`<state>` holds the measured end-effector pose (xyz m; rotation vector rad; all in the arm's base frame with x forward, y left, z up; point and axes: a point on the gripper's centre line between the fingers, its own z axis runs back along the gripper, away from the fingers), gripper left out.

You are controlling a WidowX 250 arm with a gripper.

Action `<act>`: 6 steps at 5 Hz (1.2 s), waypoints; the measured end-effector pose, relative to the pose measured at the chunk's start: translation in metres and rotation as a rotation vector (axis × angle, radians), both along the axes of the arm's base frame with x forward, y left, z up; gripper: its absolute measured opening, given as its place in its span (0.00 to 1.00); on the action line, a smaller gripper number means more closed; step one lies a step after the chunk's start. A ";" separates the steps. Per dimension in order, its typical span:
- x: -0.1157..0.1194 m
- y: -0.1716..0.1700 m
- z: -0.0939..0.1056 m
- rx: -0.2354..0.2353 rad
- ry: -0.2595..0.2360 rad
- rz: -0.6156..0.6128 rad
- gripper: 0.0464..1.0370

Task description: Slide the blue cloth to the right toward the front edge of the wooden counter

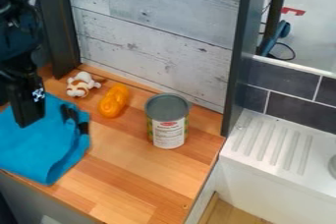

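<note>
Blue cloth (39,144): slack, hence rumpled on the counter (131,169) by my gripper (28,115); its pincer is apart.

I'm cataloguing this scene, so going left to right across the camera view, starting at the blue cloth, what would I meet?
Blue cloth, small white-and-brown toy, orange object, can, ribbed white drainboard.
</note>
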<state>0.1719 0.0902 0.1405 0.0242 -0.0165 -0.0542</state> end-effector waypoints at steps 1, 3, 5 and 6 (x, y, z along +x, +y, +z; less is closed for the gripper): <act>-0.001 -0.001 -0.004 -0.009 0.014 -0.001 0.96; 0.013 0.045 -0.009 0.017 -0.017 -0.034 0.96; 0.027 0.079 -0.052 0.059 0.003 -0.050 0.96; 0.039 0.091 -0.069 0.078 0.002 -0.044 0.96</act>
